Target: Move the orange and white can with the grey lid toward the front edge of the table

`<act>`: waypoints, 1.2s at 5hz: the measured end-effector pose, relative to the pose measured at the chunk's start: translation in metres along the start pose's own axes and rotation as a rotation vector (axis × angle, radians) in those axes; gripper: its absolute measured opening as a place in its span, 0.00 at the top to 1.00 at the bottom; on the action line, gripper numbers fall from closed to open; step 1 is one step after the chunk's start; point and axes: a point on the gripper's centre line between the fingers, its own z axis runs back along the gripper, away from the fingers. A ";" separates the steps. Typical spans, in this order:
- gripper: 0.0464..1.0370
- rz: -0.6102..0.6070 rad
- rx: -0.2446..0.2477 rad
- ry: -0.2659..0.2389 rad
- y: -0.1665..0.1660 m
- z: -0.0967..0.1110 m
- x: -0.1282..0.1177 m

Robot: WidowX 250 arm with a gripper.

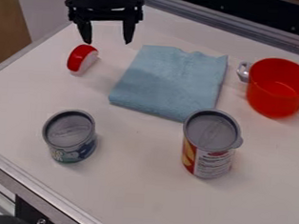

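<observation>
One small red-and-white piece (82, 59) lies on the pale table (141, 190), just beside one of the fingertips of the black gripper (108, 42); I can't make out what the piece is. The hand is spread open and grips nothing, and its arm is cut off by the top edge. A folded light-blue cloth (170, 81) lies near them, one corner partly hidden behind the taller can (210, 144). Past the cloth, a red pot (278, 88) stands upright, one metallic handle in full sight, the other cut off at the right edge.

As for writing, the taller can's red, yellow and white label carries lines too tiny for me to read. The shorter can (71, 136) has raised lettering on its lid and a blue-green label, mostly turned down out of sight.

Counting up: two grey-lidded cans, both upright and well apart, one cloth, one pot, one red-and-white piece.
</observation>
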 end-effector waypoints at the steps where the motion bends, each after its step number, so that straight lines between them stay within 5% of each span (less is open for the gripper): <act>1: 0.04 -0.011 0.012 0.038 0.001 -0.010 -0.009; 3: 0.04 -0.250 -0.066 0.049 -0.056 0.001 -0.039; 6: 0.04 -0.716 -0.312 0.066 -0.154 0.034 -0.107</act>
